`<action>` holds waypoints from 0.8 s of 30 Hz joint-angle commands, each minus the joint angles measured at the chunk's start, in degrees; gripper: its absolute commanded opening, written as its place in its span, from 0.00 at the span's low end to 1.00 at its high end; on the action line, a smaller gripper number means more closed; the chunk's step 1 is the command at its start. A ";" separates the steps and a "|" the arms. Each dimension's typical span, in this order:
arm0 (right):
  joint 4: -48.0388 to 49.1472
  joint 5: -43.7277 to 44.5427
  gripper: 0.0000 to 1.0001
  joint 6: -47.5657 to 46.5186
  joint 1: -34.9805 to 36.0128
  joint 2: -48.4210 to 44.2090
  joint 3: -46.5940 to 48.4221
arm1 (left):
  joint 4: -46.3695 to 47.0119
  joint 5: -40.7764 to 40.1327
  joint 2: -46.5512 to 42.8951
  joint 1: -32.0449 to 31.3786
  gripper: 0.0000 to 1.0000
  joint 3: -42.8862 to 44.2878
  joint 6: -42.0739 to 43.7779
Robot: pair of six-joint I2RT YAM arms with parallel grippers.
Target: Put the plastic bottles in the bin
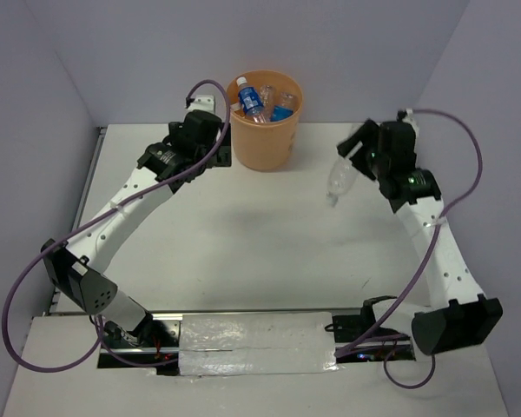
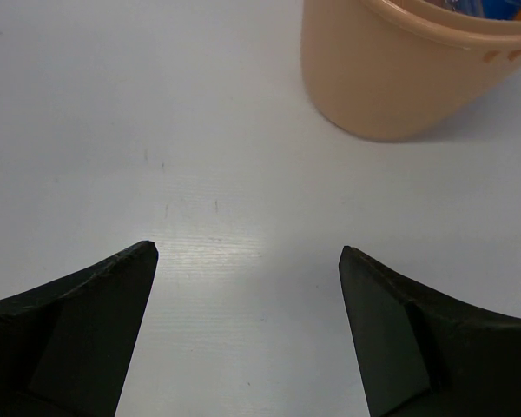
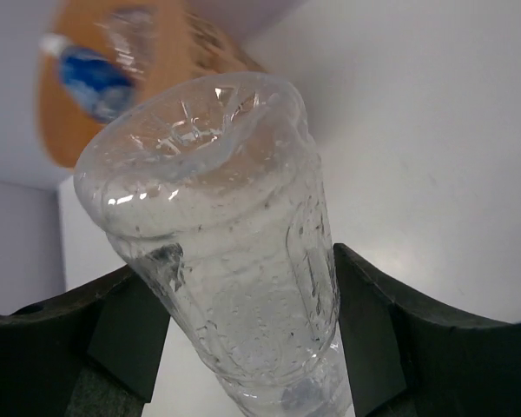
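While the left jaws hang released beside the round orange plastic bin [image 1: 265, 143], the right jaws clench a clear crinkly plastic bottle [image 1: 340, 178] aloft, right of it, presumably for dropping in.

orange bin [image 1: 265, 126], clear bottle [image 3: 234, 261], white table [image 1: 243, 234]

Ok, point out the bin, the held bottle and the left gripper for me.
bin [image 1: 265, 148]: top view, front wall.
held bottle [image 3: 234, 287]: right wrist view, clear side wall.
left gripper [image 2: 247, 250]: left wrist view, midway between its open jaws.
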 commanded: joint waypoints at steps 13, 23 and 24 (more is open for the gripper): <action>15.90 15.78 0.40 -16.47 16.87 39.52 60.08 | -7.53 -7.36 -9.76 4.66 0.99 4.32 -6.92; 21.64 18.78 0.47 -15.78 19.43 57.20 70.39 | -9.03 -4.90 -13.71 6.07 0.99 0.19 -10.01; 20.93 18.61 0.47 -15.25 19.52 57.81 69.78 | -8.77 -4.81 -13.80 6.16 0.99 -0.68 -9.92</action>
